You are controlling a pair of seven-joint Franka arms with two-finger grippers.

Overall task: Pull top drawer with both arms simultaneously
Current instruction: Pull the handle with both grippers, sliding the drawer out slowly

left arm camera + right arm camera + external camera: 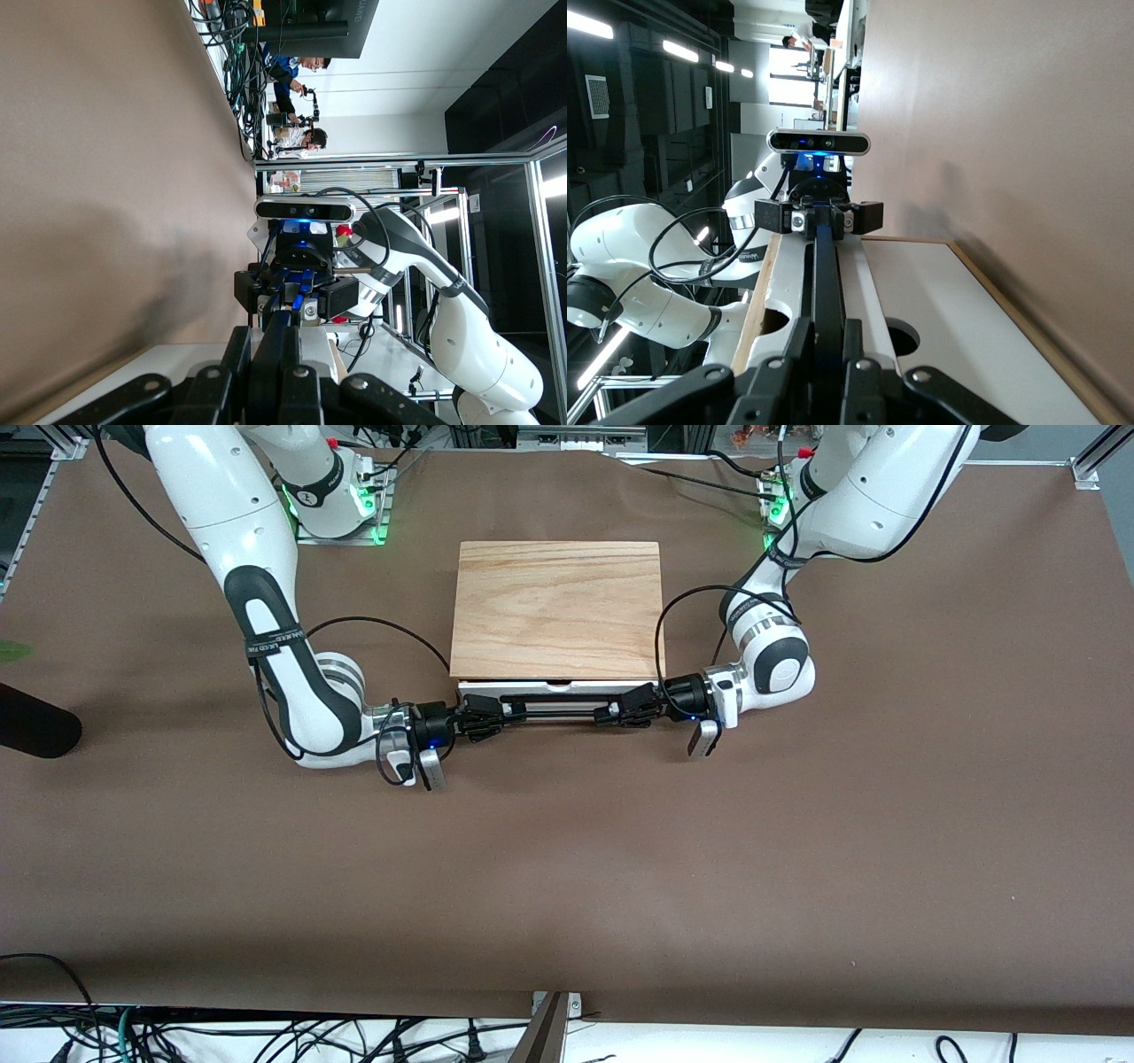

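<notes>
The top drawer (pixel 532 688) shows as a white front strip just under the near edge of the wooden-topped box (pixel 558 607). Its long black bar handle (pixel 558 710) runs along the front. My right gripper (pixel 490 716) is shut on the handle's end toward the right arm. My left gripper (pixel 620 712) is shut on the end toward the left arm. In the right wrist view my fingers (pixel 852 345) clamp the bar (pixel 827 274). In the left wrist view my fingers (pixel 237 354) clamp the bar (pixel 282 341). None of the drawer's inside shows.
The brown table cover (pixel 567 868) spreads around the box. A dark rounded object (pixel 35 726) lies at the right arm's end of the table. Cables (pixel 266 1041) and a metal bracket (pixel 549 1027) sit along the near edge.
</notes>
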